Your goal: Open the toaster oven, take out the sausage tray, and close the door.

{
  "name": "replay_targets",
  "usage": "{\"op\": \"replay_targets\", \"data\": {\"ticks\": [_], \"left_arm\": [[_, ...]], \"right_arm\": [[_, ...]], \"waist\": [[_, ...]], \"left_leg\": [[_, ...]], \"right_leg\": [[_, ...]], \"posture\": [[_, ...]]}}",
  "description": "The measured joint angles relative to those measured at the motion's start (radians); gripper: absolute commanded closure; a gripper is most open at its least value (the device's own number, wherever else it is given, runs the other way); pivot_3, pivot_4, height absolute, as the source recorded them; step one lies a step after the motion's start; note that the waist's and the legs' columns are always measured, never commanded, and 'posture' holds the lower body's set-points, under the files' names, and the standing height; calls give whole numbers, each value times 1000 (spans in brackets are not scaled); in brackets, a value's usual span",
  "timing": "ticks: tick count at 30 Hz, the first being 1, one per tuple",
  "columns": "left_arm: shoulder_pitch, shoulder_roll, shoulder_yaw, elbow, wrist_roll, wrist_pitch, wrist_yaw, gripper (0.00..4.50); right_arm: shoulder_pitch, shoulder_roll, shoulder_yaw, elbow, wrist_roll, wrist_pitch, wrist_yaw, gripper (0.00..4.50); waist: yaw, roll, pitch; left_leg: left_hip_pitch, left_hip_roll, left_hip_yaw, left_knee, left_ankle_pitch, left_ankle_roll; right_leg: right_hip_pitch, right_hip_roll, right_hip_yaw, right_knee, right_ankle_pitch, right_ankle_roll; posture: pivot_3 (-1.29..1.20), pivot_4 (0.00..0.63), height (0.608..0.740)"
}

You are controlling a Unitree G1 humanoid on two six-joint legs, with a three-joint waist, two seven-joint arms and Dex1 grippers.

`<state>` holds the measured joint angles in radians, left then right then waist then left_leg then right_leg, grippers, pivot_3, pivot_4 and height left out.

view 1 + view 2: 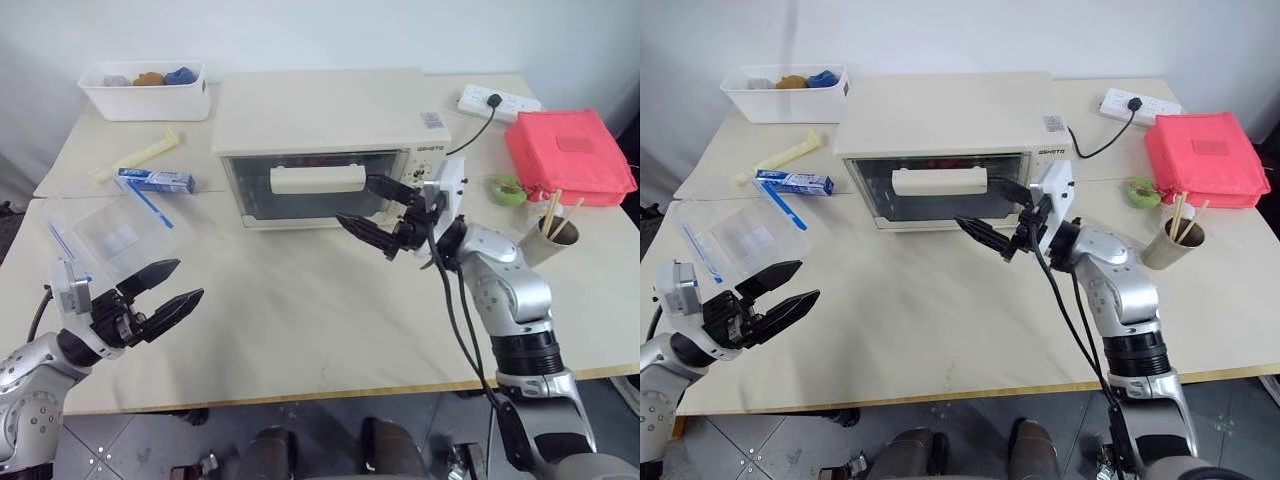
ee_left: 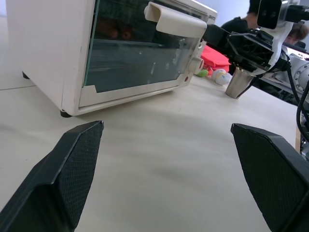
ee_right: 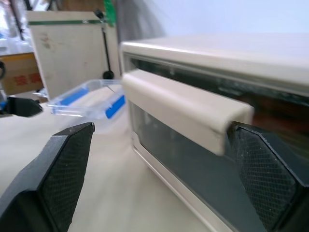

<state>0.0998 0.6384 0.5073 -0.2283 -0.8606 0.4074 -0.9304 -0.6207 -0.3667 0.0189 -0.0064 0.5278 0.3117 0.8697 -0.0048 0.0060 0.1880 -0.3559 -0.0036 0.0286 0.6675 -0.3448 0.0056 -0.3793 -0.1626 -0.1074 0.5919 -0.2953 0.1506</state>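
The cream-white toaster oven [image 1: 330, 120] stands at the back middle of the table. Its glass door [image 1: 300, 205] is shut, with the bar handle [image 1: 318, 179] across it. My right gripper [image 1: 355, 200] is open just in front of the door, at the handle's right end. In the right wrist view the handle [image 3: 178, 108] runs between its spread fingers [image 3: 58, 164], not gripped. Reddish-brown shapes [image 2: 118, 31] show dimly behind the glass; I cannot make out the sausage tray itself. My left gripper [image 1: 188, 280] hangs open and empty over the table's front left.
A clear plastic box with blue clips [image 1: 105, 235] lies left of the oven, with a blue carton [image 1: 155, 180] and a white bin [image 1: 145, 90] behind it. At the right are a paper cup with sticks [image 1: 548, 240], a red pouch [image 1: 568, 155] and a power strip [image 1: 498, 102].
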Motion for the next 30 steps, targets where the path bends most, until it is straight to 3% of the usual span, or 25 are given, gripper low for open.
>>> {"op": "replay_targets", "data": {"ticks": [3,7,11,15,23,30], "left_arm": [[-5,-7,0,-1,-1,11,15,15],[-69,-5,-4,-2,-16,121,174,15],[-192,-6,6,12,-42,140,233,858],[-300,1,-10,100,-34,139,227,2105],[-524,-21,-151,250,66,99,187,4485],[-544,-27,-234,318,164,33,94,4485]], "right_arm": [[3,-4,3,-1,1,-2,32,0],[69,-81,45,-38,-34,-90,187,0],[94,-93,75,-26,-112,-217,256,0],[95,-106,81,16,-166,-357,310,0],[87,-87,86,69,-187,-443,317,0],[118,-97,87,74,-199,-479,312,0]], "waist": [[-1,0,0],[0,0,0],[-10,-1,0],[-20,-1,0],[-24,-2,1],[-21,-2,0]], "left_leg": [[0,0,0,-1,0,0],[0,0,0,-1,0,0],[-1,0,5,-2,0,0],[-1,0,9,-2,-1,-1],[-1,0,9,0,-1,-1],[-1,0,9,-1,-1,-1]], "right_leg": [[0,0,0,0,0,0],[-1,0,0,0,0,0],[-5,0,0,1,0,0],[-5,0,-1,2,0,0],[-4,0,-2,3,0,0],[-4,0,-3,2,0,1]], "posture": [[0,150,740],[0,150,740],[0,150,740],[0,150,740],[0,150,740],[0,150,740]]}}
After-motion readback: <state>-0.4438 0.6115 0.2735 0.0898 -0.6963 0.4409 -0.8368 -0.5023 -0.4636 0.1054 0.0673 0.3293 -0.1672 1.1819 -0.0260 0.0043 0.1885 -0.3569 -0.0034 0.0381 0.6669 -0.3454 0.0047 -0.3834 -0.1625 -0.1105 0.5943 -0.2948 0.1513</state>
